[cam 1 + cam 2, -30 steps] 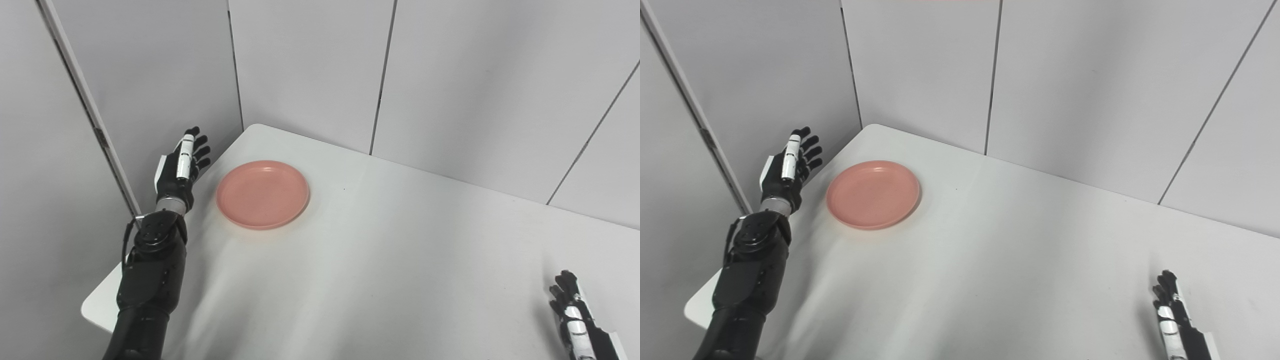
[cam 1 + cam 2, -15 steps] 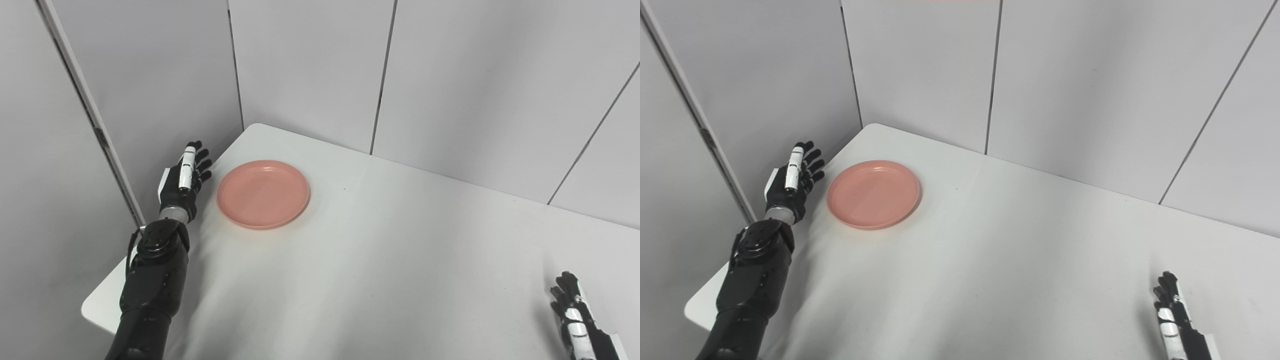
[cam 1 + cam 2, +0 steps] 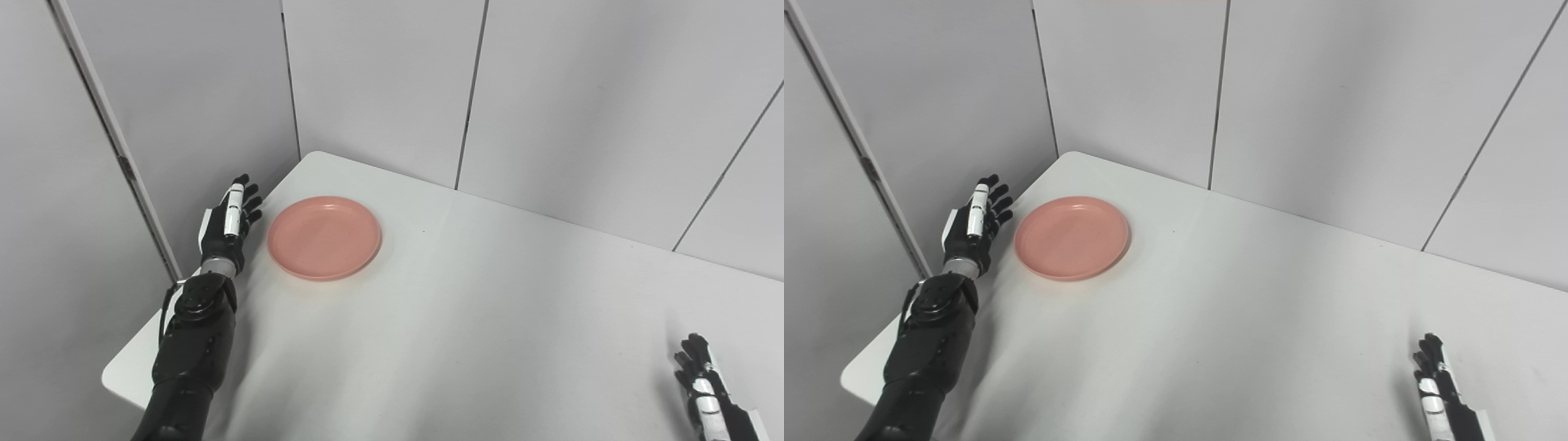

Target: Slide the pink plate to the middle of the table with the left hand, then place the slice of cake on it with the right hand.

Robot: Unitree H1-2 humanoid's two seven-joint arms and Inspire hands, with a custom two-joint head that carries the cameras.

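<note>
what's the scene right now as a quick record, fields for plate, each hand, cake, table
plate: pink plate, empty, at the table's far left, not in the middle
left hand: left hand, open, fingers extended, beside the plate's left rim; contact cannot be told
right hand: right hand, open, holding nothing, low at the table's near right, partly cut off by the frame
cake: no slice in view
table: white table, bare apart from the plate
task stage: plate not yet slid

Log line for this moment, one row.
left hand: open, beside plate, no contact | right hand: open, idle at near right | plate: far left, unmoved | cake: not in view
</note>
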